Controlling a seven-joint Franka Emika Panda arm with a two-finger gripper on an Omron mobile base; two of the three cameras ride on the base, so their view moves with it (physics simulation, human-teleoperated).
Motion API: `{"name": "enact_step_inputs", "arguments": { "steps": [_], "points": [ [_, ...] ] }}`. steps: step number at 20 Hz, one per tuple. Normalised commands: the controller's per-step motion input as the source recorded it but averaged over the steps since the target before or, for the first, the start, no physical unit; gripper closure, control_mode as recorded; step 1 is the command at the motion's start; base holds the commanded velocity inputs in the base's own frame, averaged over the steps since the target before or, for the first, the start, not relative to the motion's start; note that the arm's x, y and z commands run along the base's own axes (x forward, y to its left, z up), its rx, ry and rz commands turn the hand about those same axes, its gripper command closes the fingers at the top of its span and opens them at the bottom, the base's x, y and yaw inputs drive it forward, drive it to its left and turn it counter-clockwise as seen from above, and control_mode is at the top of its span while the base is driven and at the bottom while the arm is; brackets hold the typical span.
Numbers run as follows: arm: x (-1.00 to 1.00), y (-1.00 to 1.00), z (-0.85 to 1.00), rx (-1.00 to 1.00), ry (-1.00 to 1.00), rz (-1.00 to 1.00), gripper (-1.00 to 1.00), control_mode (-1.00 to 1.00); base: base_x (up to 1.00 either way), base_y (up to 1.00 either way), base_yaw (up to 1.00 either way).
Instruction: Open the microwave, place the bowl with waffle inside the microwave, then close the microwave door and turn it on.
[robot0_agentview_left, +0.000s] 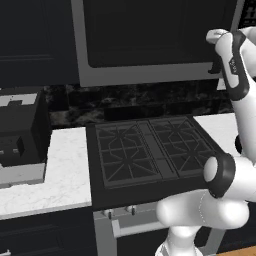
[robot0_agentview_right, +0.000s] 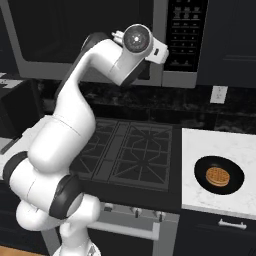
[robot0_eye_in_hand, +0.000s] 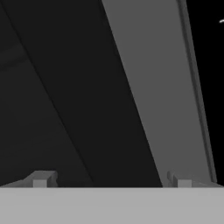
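A black boxy appliance (robot0_agentview_left: 20, 132) sits on the left counter (robot0_agentview_left: 65, 170). Above the stove (robot0_agentview_right: 127, 152), the gripper (robot0_eye_in_hand: 111, 180) hangs spread wide and empty close before the microwave door (robot0_eye_in_hand: 65, 87), fingertips (robot0_eye_in_hand: 41, 179) apart. The microwave (robot0_agentview_right: 172, 75) is shut. The bowl with waffle (robot0_agentview_right: 218, 175) rests on the right counter (robot0_agentview_right: 197, 145).

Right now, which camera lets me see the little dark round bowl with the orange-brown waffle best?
The right base view: the little dark round bowl with the orange-brown waffle sits in plain sight on the white marble counter, right of the black stove. The left base and hand views look elsewhere.
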Motion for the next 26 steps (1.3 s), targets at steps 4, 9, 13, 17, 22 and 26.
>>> {"name": "enact_step_inputs", "arguments": {
  "steps": [4,9,13,17,22,26],
  "points": [
    [0.35,-0.28,0.01,0.0,0.0,0.0,-1.0,-1.0,0.0,0.0,0.0],
    [0.26,-0.24,0.0,0.0,0.0,0.0,-1.0,-1.0,0.0,0.0,0.0],
    [0.29,-0.06,-0.04,0.0,0.0,0.0,-1.0,-1.0,0.0,0.0,0.0],
    [0.27,0.1,-0.25,0.0,0.0,0.0,1.0,-1.0,0.0,0.0,0.0],
    [0.05,0.02,-0.09,-0.01,0.0,0.0,1.0,-1.0,0.0,0.0,0.0],
    [-0.01,0.0,-0.02,0.0,0.0,0.0,1.0,-1.0,0.0,0.0,0.0]
  ]
}}
